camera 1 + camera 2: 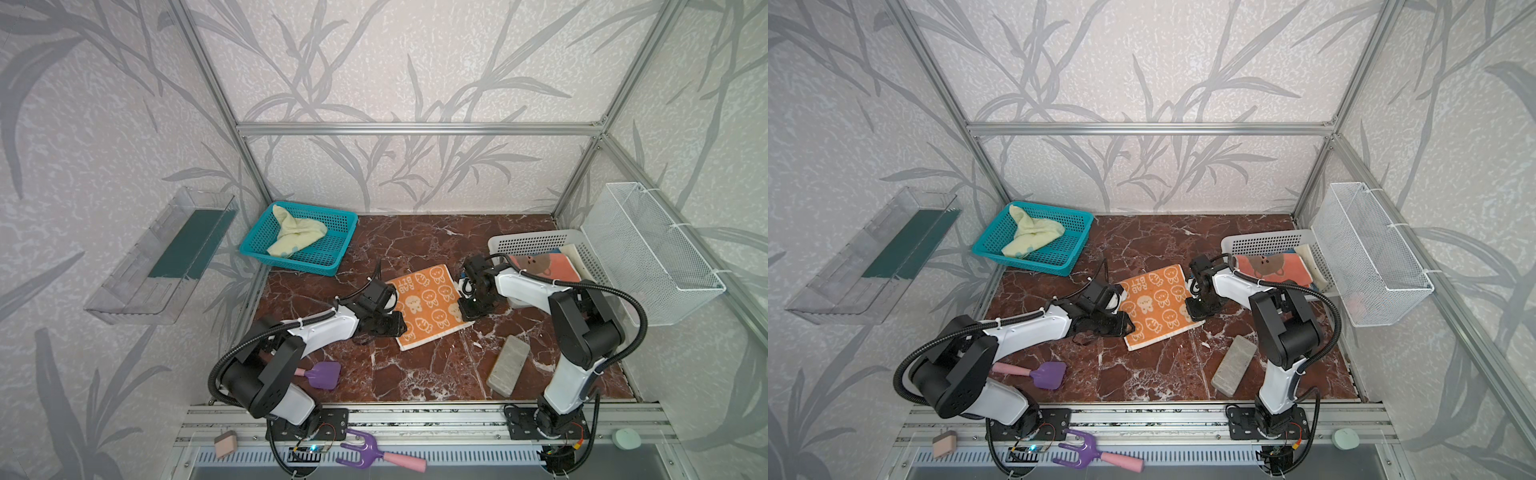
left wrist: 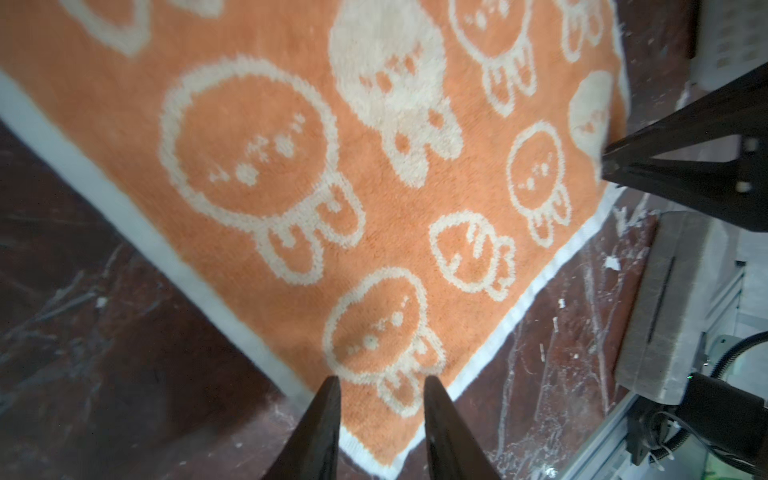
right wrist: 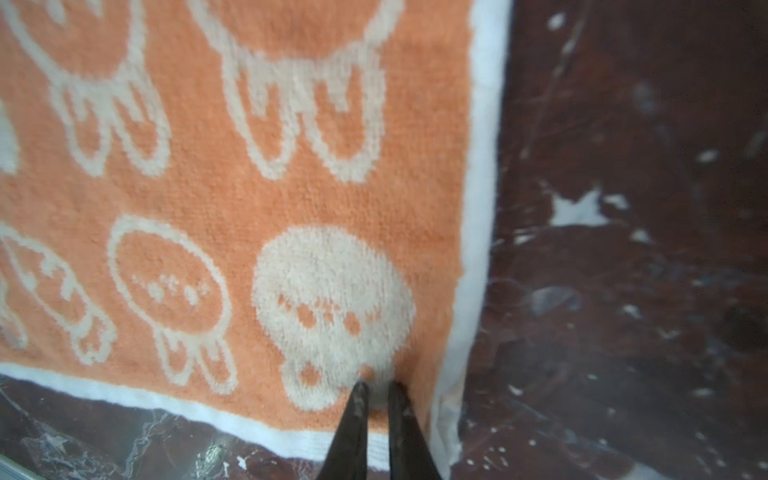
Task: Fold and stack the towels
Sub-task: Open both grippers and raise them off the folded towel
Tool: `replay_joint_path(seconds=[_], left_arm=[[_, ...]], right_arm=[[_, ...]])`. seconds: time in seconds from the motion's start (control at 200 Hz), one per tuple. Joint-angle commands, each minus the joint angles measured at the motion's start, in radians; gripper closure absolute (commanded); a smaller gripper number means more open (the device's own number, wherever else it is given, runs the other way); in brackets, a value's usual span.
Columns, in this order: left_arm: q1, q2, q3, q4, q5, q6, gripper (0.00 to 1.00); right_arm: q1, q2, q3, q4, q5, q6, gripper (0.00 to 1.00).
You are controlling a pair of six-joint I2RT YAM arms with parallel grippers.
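An orange towel [image 1: 432, 305] [image 1: 1158, 305] with white rabbit figures lies flat on the marble table. My left gripper [image 1: 397, 327] [image 2: 380, 380] is open, low over the towel's near-left corner [image 2: 291, 166], one finger on each side of the corner. My right gripper [image 1: 465, 311] [image 3: 378, 384] is shut on a small pucker of the orange towel [image 3: 232, 199] at its right corner. A pale yellow towel [image 1: 293, 237] lies crumpled in the teal basket [image 1: 328, 266]. A salmon bear towel [image 1: 544, 266] lies folded in the white basket [image 1: 532, 243], on top of a cream one.
A grey block [image 1: 508, 365] lies near the right arm's base. A purple toy shovel [image 1: 322, 374] lies by the left arm. A purple rake [image 1: 374, 455] rests on the front rail. A wire basket [image 1: 652, 253] hangs on the right wall, a clear bin [image 1: 162, 257] on the left.
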Motion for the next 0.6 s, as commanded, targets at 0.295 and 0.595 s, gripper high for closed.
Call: replay_joint_path(seconds=[0.295,0.595], left_arm=[[0.072,-0.04,0.038,-0.283,-0.161,0.086,0.57],[0.274,0.009,0.241,-0.222,-0.138,0.113,0.52]], right_arm=[[0.181,-0.177,-0.096,-0.003,0.05,0.198,0.66],[0.037,-0.112,0.219,-0.029,0.143,0.089,0.53]])
